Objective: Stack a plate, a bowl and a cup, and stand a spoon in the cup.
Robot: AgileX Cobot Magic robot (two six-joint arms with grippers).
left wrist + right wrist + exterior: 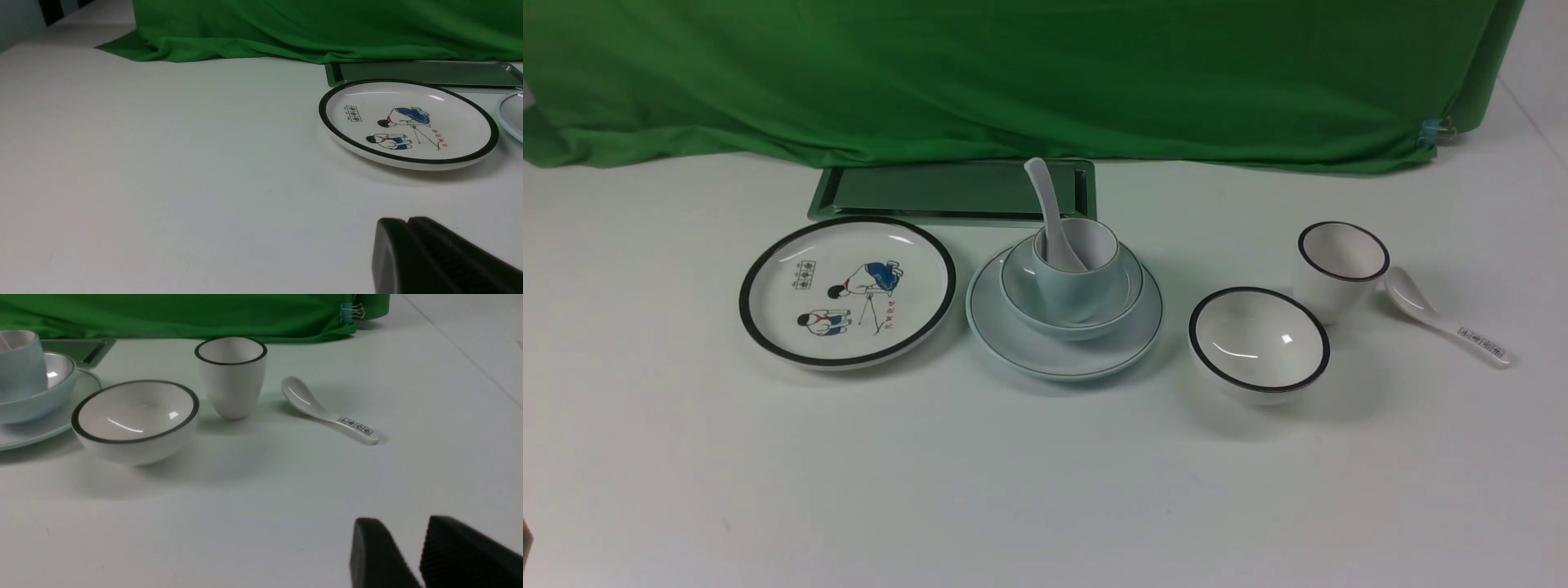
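The pale blue-green plate [1013,343] lies at the table's middle. The pale blue-green bowl [1021,290] sits on it, and the cup [1086,286] stands in the bowl. The plain white spoon [1045,196] stands in the cup, handle leaning up and back. The stack also shows in the right wrist view: cup [18,371], bowl [41,400], plate [41,428]. My left gripper [407,220] is shut and empty, well above the table, well short of the picture plate. My right gripper [402,522] is slightly open and empty, short of the black-rimmed dishes. Neither gripper shows in the front view.
A white cartoon plate [847,290] with a black rim lies left of the stack. To the right are a black-rimmed bowl [1259,343], a black-rimmed cup [1339,269] and a printed spoon [1445,322]. A metal tray [947,192] and green cloth [1013,73] are behind.
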